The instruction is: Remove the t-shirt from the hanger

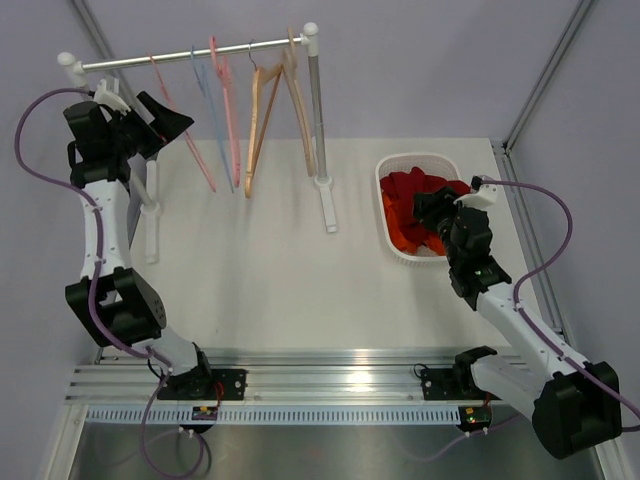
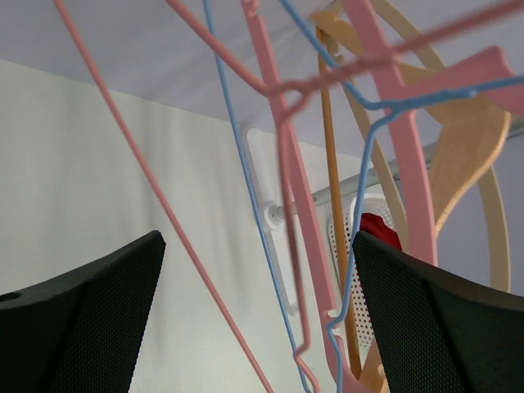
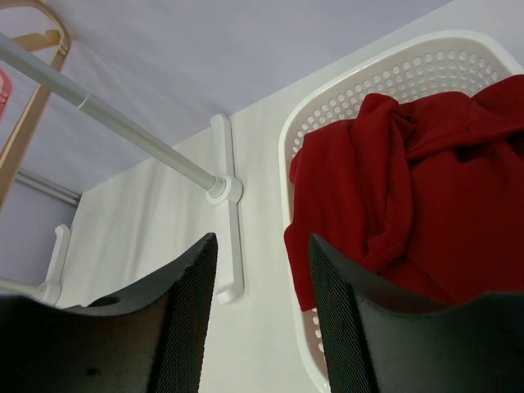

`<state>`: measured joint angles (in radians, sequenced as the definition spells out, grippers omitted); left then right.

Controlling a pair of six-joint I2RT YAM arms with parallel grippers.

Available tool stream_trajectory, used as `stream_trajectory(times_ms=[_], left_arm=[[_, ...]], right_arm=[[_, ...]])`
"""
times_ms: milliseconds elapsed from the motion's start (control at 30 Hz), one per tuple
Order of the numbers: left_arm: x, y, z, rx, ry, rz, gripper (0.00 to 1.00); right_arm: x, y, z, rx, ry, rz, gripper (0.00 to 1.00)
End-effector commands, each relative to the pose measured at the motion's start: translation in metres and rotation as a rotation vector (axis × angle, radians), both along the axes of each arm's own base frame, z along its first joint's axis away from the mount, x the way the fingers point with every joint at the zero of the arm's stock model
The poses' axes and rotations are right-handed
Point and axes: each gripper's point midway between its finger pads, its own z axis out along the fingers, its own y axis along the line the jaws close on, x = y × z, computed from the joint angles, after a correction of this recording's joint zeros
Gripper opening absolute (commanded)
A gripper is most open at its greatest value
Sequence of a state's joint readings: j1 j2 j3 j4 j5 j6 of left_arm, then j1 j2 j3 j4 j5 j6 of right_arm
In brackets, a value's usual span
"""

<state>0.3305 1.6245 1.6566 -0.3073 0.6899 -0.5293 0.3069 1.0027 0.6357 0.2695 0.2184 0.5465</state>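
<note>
With the red t-shirt point(image 3: 409, 164) lying in the basket point(image 3: 393, 72) by the surface's right edge and the hangers point(image 2: 412, 180) bare, the task looks unfinished; left pincer point(image 2: 255, 237) and right pincer point(image 3: 262, 241) both gape empty.

My fingers point(image 2: 426, 319) are black with a fine mesh weave. At two o'clock the t-shirt point(image 1: 405, 190) is solid red, in a white basket point(image 1: 415, 158) dotted with rows of small holes. At eleven o'clock the pink hangers point(image 2: 413, 180) mix with a pale blue hanger point(image 2: 246, 176) and tan wooden hangers point(image 2: 463, 155). The rack point(image 1: 150, 215) is white with a grey rail point(image 1: 180, 58). The table point(image 1: 260, 270) is white, the wall point(image 1: 420, 60) is pale lilac, and my cable point(image 1: 18, 135) is purple.
</note>
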Motion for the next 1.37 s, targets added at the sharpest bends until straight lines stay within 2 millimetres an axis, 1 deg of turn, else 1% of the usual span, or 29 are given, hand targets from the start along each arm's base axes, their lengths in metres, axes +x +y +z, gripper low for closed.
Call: stream_trajectory(times_ms=[0,33,100,133,167,200,233,267,333,367,400,433,500,533,567,600,633,667,700,733,800,833,867,933,1000,1033,1133,1233,1333], left_arm=[[-0.032,-0.009,0.064,0.068,-0.202,0.052,0.99],[-0.036,-0.01,0.055,0.057,-0.188,0.061,0.99],[-0.048,-0.016,0.063,0.048,-0.228,0.068,0.99],[-0.062,-0.02,0.067,0.052,-0.245,0.077,0.99],[-0.07,-0.022,0.068,0.057,-0.249,0.085,0.99],[-0.076,-0.026,0.068,0.066,-0.256,0.101,0.99],[-0.093,-0.033,0.069,0.069,-0.271,0.102,0.99],[-0.102,-0.043,0.068,0.07,-0.277,0.089,0.99],[-0.121,-0.052,0.065,0.074,-0.292,0.099,0.99],[-0.142,-0.06,0.06,0.079,-0.308,0.092,0.99],[-0.153,-0.069,0.057,0.087,-0.316,0.077,0.99],[-0.175,-0.081,0.048,0.091,-0.329,0.053,0.99],[-0.196,-0.092,0.037,0.088,-0.334,0.024,0.99],[-0.207,-0.099,0.032,0.086,-0.343,-0.01,0.99],[-0.22,-0.109,0.026,0.086,-0.347,-0.056,0.99],[-0.242,-0.122,0.017,0.079,-0.368,-0.133,0.99],[-0.254,-0.13,0.013,0.074,-0.382,-0.177,0.99],[-0.265,-0.137,0.005,0.074,-0.377,-0.221,0.99],[-0.285,-0.144,0.003,0.087,-0.407,-0.269,0.99],[-0.292,-0.145,-0.015,0.085,-0.343,-0.281,0.99],[-0.311,-0.155,-0.021,0.112,-0.357,-0.354,0.99],[-0.321,-0.158,-0.024,0.118,-0.376,-0.379,0.99],[-0.327,-0.161,-0.031,0.115,-0.358,-0.405,0.99],[-0.338,-0.166,-0.044,0.12,-0.339,-0.454,0.99],[-0.339,-0.165,-0.054,0.151,-0.325,-0.456,0.99],[-0.339,-0.165,-0.06,0.157,-0.31,-0.459,0.99],[-0.341,-0.166,-0.062,0.173,-0.321,-0.476,0.99],[-0.342,-0.167,-0.059,0.185,-0.333,-0.487,0.99],[-0.34,-0.164,-0.059,0.198,-0.339,-0.467,0.99]], right_arm=[[-0.001,-0.002,0.029,-0.008,-0.054,-0.013,0.57],[-0.002,0.001,0.029,-0.005,-0.052,-0.001,0.57],[-0.003,0.002,0.033,0.002,-0.053,0.004,0.61],[-0.005,0.003,0.035,0.004,-0.059,0.011,0.63],[-0.006,0.003,0.039,0.006,-0.062,0.014,0.66],[-0.007,0.003,0.042,0.011,-0.067,0.016,0.71],[-0.011,0.005,0.048,0.018,-0.082,0.031,0.82],[-0.013,0.005,0.052,0.018,-0.083,0.038,0.9],[-0.02,0.006,0.064,0.028,-0.097,0.056,1.0],[-0.024,0.006,0.069,0.027,-0.097,0.062,0.99],[-0.027,0.006,0.074,0.026,-0.103,0.07,0.99],[-0.035,0.006,0.084,0.032,-0.115,0.08,1.0],[-0.044,0.004,0.097,0.038,-0.137,0.085,0.99],[-0.055,0.002,0.11,0.048,-0.172,0.097,0.99],[-0.061,0.001,0.12,0.056,-0.189,0.1,0.99],[-0.068,0.0,0.12,0.062,-0.181,0.106,0.99],[-0.081,-0.001,0.133,0.073,-0.218,0.123,0.99],[-0.088,-0.001,0.138,0.077,-0.228,0.133,0.99],[-0.095,-0.002,0.142,0.086,-0.24,0.141,1.0],[-0.108,-0.006,0.148,0.091,-0.26,0.145,0.99],[-0.12,-0.01,0.154,0.108,-0.28,0.14,0.99],[-0.133,-0.015,0.161,0.122,-0.315,0.138,0.99],[-0.137,-0.016,0.158,0.124,-0.312,0.141,0.99],[-0.151,-0.024,0.163,0.127,-0.338,0.124,0.99],[-0.159,-0.028,0.155,0.106,-0.315,0.113,0.99],[-0.159,-0.031,0.145,0.091,-0.28,0.099,1.0],[-0.164,-0.039,0.137,0.086,-0.268,0.07,0.99],[-0.163,-0.039,0.126,0.082,-0.251,0.065,1.0],[-0.158,-0.035,0.124,0.079,-0.236,0.076,0.99]])
